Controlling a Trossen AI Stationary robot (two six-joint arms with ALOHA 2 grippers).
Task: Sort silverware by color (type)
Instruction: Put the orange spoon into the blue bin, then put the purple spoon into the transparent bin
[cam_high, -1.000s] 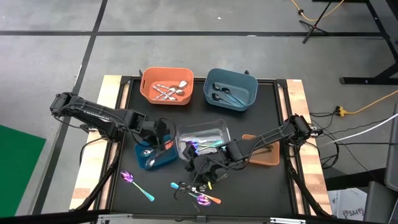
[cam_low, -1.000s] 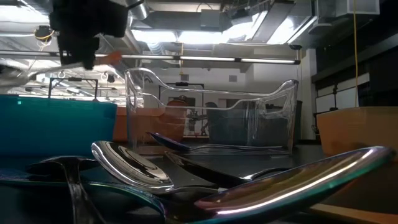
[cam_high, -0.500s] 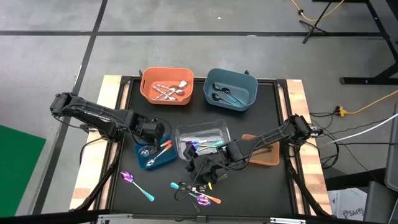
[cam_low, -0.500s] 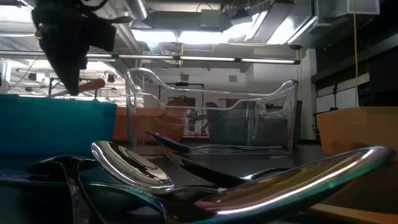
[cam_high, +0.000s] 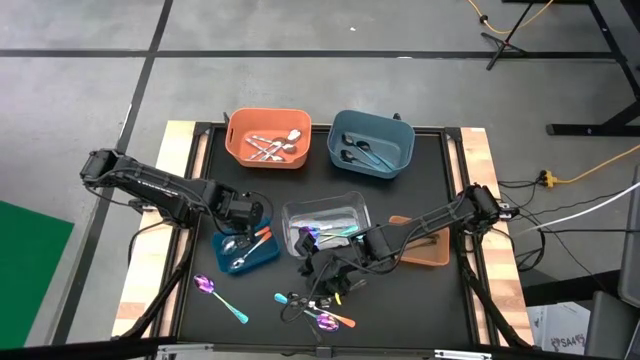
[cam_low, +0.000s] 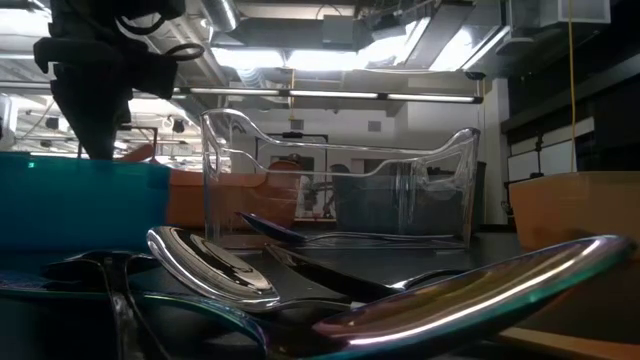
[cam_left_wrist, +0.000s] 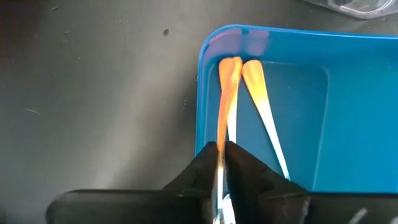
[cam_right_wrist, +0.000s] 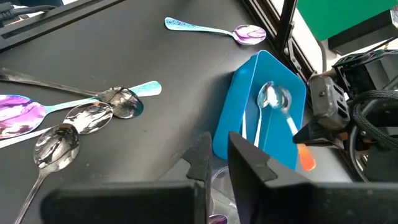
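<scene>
Now pinching an orange handle over the small blue bin.
Seen on the left gripper (cam_left_wrist: 222, 148): narrow, closed on the orange-handled utensil (cam_left_wrist: 227, 81), low above the blue bin (cam_left_wrist: 200, 93) on the table's left side, alongside a second orange-handled piece (cam_left_wrist: 256, 87) lying inside. Seen on the right gripper (cam_right_wrist: 217, 146): narrow gap, nothing between, hanging over the table's front middle beside the loose pile of spoons. Lying apart at the front left, a purple spoon with a teal handle (cam_high: 215, 293). Sorted at the back: silver pieces (cam_high: 272, 147) in the orange bin (cam_high: 232, 145), dark pieces (cam_high: 360, 152) in the dark blue bin (cam_high: 405, 150). Resting in the clear bin (cam_high: 290, 215) at the middle, iridescent pieces (cam_high: 330, 233).
</scene>
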